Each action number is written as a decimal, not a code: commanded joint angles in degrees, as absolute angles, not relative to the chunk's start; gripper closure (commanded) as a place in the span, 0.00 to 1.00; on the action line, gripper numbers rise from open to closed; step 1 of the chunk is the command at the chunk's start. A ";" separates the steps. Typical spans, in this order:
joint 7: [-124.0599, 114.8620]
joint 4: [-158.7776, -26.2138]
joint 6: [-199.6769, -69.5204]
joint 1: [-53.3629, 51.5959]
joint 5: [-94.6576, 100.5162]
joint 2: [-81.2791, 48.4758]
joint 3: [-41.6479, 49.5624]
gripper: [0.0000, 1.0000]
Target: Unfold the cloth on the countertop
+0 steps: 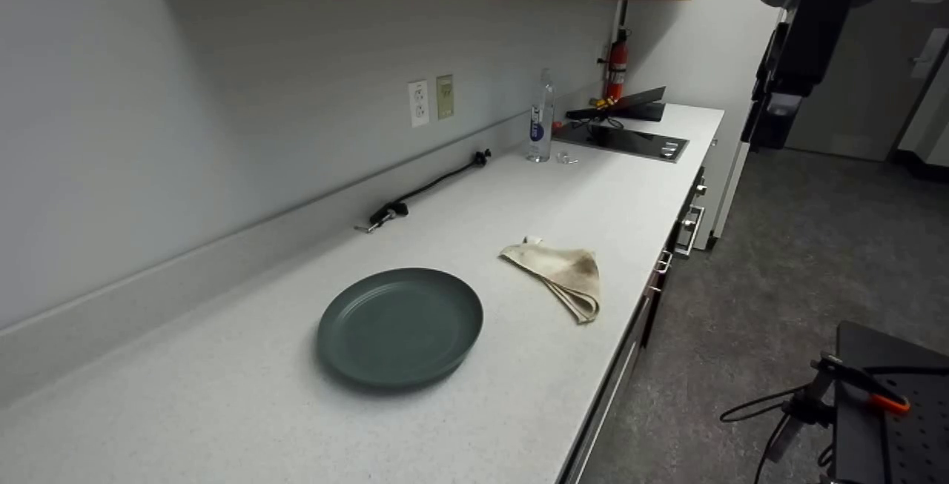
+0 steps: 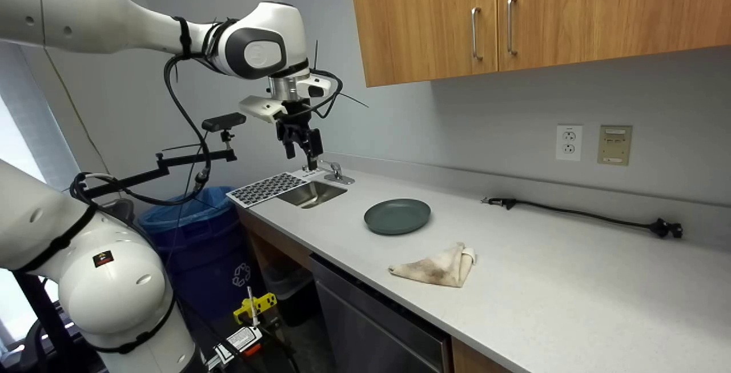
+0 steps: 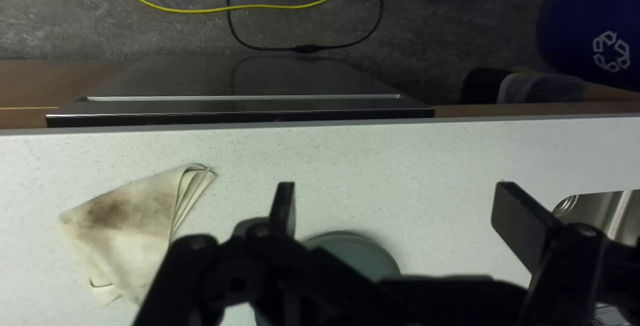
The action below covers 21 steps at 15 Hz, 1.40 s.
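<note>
Cloth (image 3: pixel 127 221), far left in the wrist view: lies on the white bench (image 3: pixel 400 161), folded into a lopsided triangle with a brown smudge on top. I think the job is not begun yet: the cloth is on the bench as it should be, but the opening-out is all left to do.
Cloth's layers: thin edges sit stacked on the side that faces the plate (image 1: pixel 400 327). One end of them is near the bench's front edge (image 3: pixel 300 124), so pulling that way might make the cloth hang over. I can't count the folds.
Plate: round and dark green, near the cloth but not touching it. It may get in the way if the cloth is spread toward it.
End effector (image 3: pixel 396 201): up in the air, fingers (image 3: pixel 522 221) spread wide, holding nothing. It is well apart from the cloth, so my guess is it must go over, come down and pinch an edge.
Blue bin (image 3: pixel 592 21): on the floor, with a white recycling sign. It should not bother anyone.
Sink (image 2: pixel 315 193): metal, set into the bench past the plate, with a tap (image 2: pixel 338 175) and a black-and-white board (image 2: pixel 266 189) beside it. It looks too far off to matter.
</note>
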<state>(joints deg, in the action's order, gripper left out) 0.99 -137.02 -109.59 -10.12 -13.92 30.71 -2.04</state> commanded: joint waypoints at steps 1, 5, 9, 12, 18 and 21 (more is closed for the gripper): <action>1.38 -136.86 -109.31 -9.12 -14.35 30.69 -2.85 0.00; 1.23 -136.66 -110.33 -8.25 -13.90 30.06 -2.60 0.00; 1.41 -136.41 -111.05 -6.93 -12.36 28.28 -2.62 0.00; 1.13 -136.14 -113.62 -5.49 -9.65 25.63 -2.72 0.00; 0.25 -133.69 -120.04 -2.84 -3.34 17.81 -2.22 0.00; 0.15 -131.02 -122.31 -1.94 -1.55 13.36 -1.85 0.00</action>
<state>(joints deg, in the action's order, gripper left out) 0.81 -135.14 -120.86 -3.06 -3.63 18.41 -1.88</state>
